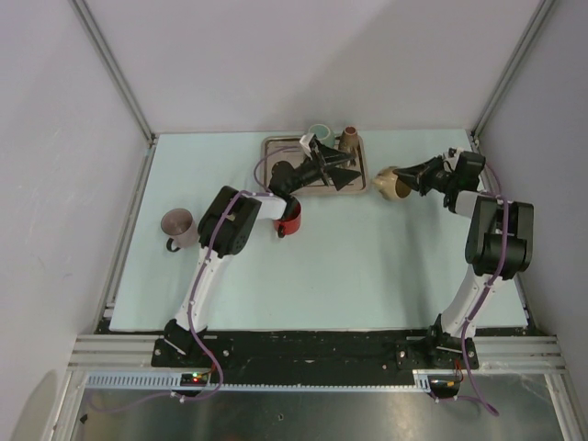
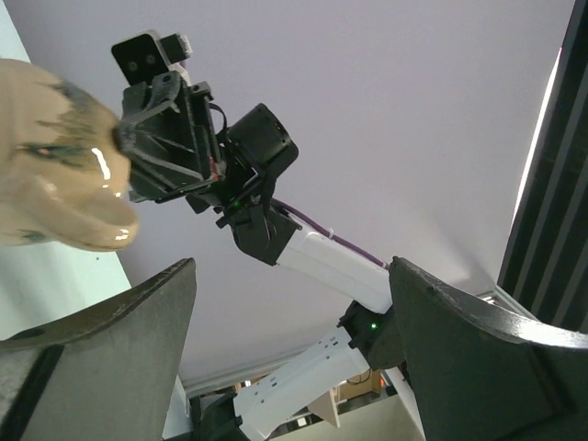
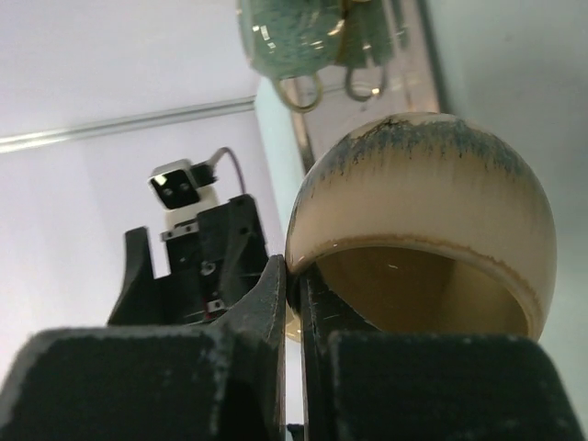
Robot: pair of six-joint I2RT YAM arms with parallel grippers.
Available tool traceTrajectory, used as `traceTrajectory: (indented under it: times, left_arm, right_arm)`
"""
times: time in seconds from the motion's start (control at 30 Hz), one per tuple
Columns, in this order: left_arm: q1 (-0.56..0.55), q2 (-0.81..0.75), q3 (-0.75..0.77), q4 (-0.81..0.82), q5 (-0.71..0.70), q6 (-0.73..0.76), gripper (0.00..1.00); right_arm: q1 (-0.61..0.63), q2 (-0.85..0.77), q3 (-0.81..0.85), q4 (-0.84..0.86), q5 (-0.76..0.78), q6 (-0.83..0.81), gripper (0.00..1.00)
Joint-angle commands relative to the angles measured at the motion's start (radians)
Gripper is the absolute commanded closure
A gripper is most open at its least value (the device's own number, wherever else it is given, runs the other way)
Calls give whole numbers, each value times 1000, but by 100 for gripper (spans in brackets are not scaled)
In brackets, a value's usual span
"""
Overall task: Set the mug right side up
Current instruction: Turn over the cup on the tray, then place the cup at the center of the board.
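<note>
The mug [image 1: 390,184] is tan with dark streaks and hangs tipped on its side just right of the tray, its mouth turned toward the right arm. My right gripper [image 1: 411,176] is shut on its rim. In the right wrist view one finger sits inside the mug [image 3: 423,202] and the other outside, with the gripper [image 3: 294,276] pinching the wall. My left gripper [image 1: 347,174] hovers over the tray's right end, open and holding nothing. In the left wrist view the gripper [image 2: 292,266] points at the right arm, with the mug [image 2: 55,175] at upper left.
A tray [image 1: 271,142] at the back holds a green mug [image 1: 318,133] and a brown mug [image 1: 348,140]. A red mug [image 1: 288,219] stands in front of the tray under the left arm. A grey-pink mug [image 1: 178,227] stands at the left. White walls close in the table.
</note>
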Motion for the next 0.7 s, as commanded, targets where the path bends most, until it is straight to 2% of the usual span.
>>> traceTrajectory:
  times: [0.0,0.17,0.37,0.67]
  left_arm:
    - [3,-49,46,88,-4,-6,10]
    - [7,-71,53,93,-6,-17,6]
    - [15,-100,53,99,-10,-20,3]
    - [18,-115,36,98,-11,-18,1]
  right_arm:
    - [-3,-89,98,-212,59,-184,100]
    - [7,-98,203,-474,148,-335,100]
    - [23,-49,415,-800,245,-511,100]
    - [36,66,596,-1010,336,-642,100]
